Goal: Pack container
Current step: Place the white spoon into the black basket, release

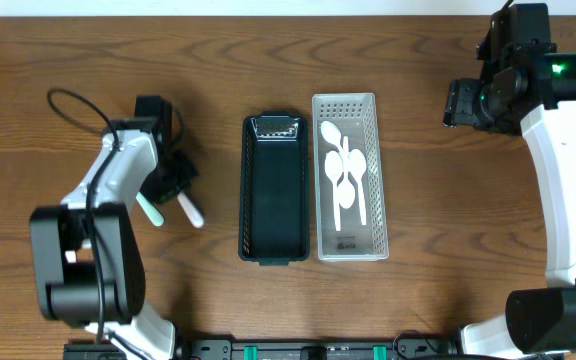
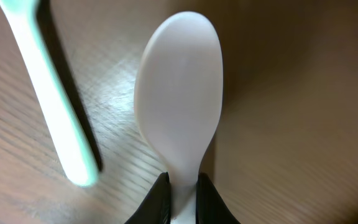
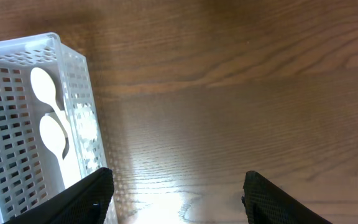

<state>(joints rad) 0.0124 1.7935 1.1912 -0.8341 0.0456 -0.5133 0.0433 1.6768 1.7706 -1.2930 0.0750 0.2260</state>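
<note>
From above, the white basket sits in the middle of the table. A few white spoons lie inside it. A dark tray touches the basket's left side. Well to the left of the basket, past the tray, the left claw is down low at a white spoon. A green spoon lies just beside it, on the side away from the basket. The right claw hangs off to the right of the basket, apart from it.

From the left wrist, the left claw is clenched on the thin neck of the white spoon. The green spoon is near but not touching. The hold is on a skinny part, so I think the spoon could swing. It is best to lift slowly and straight up, clear of the green spoon. Then carry it over the tray to the basket, and lay it down flat by the other spoons before letting go.

From the right wrist, the right claw is spread wide and holds nothing. It is just right of the basket. It should keep out of the way.
</note>
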